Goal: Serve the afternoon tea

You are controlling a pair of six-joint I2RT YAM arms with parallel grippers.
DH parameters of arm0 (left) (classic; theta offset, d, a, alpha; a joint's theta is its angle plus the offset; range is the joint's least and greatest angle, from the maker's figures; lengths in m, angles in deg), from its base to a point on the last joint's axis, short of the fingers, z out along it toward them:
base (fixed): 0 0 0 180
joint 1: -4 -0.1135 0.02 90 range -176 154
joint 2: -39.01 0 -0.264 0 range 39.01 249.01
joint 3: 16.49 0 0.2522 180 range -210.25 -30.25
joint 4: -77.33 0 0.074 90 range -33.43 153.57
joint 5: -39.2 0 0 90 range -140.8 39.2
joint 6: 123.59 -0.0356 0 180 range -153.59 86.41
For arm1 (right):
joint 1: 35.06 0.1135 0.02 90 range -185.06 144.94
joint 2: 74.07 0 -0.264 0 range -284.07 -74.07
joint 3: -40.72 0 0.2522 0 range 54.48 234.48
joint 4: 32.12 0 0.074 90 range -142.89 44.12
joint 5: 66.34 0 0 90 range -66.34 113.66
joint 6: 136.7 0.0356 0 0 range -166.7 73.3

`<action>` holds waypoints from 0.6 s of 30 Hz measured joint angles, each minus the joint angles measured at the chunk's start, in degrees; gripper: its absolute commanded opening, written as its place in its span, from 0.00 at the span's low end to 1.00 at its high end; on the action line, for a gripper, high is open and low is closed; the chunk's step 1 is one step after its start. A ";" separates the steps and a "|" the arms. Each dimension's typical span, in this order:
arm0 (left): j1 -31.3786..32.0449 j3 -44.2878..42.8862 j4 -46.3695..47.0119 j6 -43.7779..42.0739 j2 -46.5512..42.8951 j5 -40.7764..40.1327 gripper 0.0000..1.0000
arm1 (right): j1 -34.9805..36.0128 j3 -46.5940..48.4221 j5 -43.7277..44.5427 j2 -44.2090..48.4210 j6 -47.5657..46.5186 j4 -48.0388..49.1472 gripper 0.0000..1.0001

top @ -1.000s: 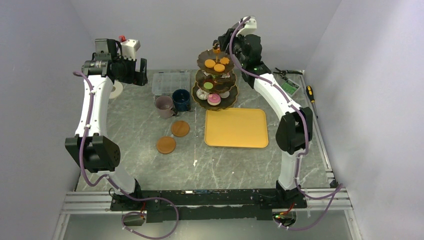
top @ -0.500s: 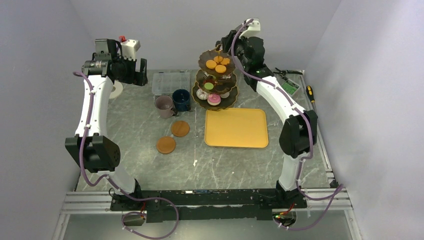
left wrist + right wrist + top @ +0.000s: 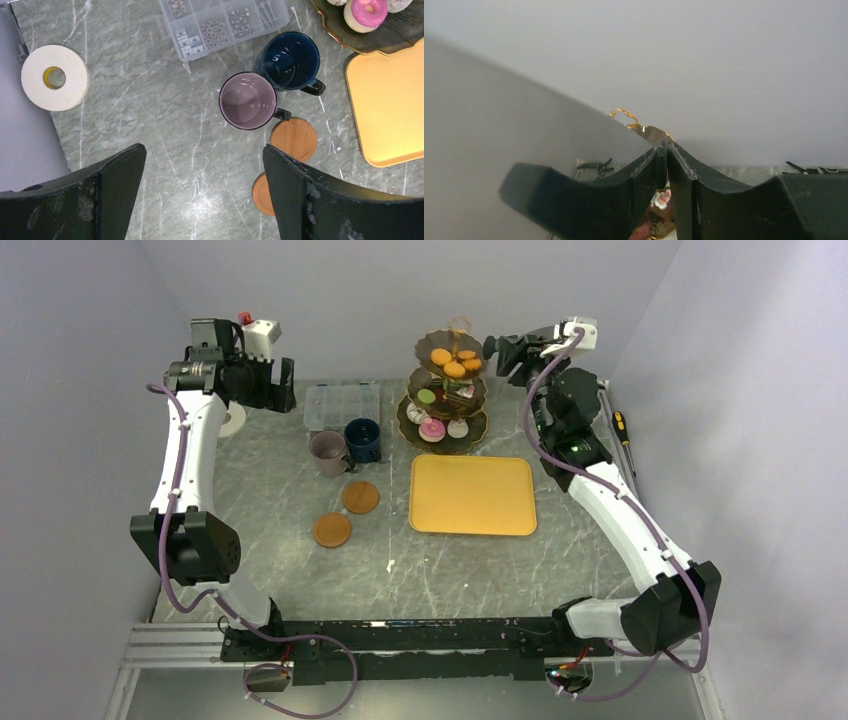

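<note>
Reaching high and far back, the right tool [image 3: 493, 344] is beside the gold top of the dark three-tier gold-trimmed stand [image 3: 447, 390] at the desk's [image 3: 450, 570] rear; the left tool [image 3: 204, 152] hangs spread.

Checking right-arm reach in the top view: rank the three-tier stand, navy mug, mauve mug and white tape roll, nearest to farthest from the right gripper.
From the right gripper:
1. three-tier stand, right at it, back centre.
2. navy mug, left of the stand.
3. mauve mug, just beyond it, further left.
4. white tape roll, far left edge.
</note>
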State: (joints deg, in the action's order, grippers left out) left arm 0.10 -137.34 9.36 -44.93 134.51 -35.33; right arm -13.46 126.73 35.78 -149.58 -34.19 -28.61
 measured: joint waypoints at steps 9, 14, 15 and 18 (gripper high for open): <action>-0.04 1.31 0.04 -0.02 -0.55 0.15 0.93 | -0.42 4.31 -2.12 -6.80 0.17 -1.55 0.55; -0.04 1.77 -0.02 0.00 -1.62 0.17 0.93 | -0.42 4.31 -2.67 -7.58 0.39 -4.24 0.55; -0.04 1.77 -0.04 0.00 -1.70 0.17 0.93 | -0.42 4.31 -2.75 -7.58 0.50 -4.24 0.55; -0.04 1.77 -0.07 0.00 -1.73 0.17 0.93 | -0.42 4.31 -3.15 -7.58 0.61 -4.52 0.54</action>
State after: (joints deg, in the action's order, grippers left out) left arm 0.05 -135.56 9.29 -44.93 132.79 -35.16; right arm -13.87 131.03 32.63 -157.16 -33.58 -33.13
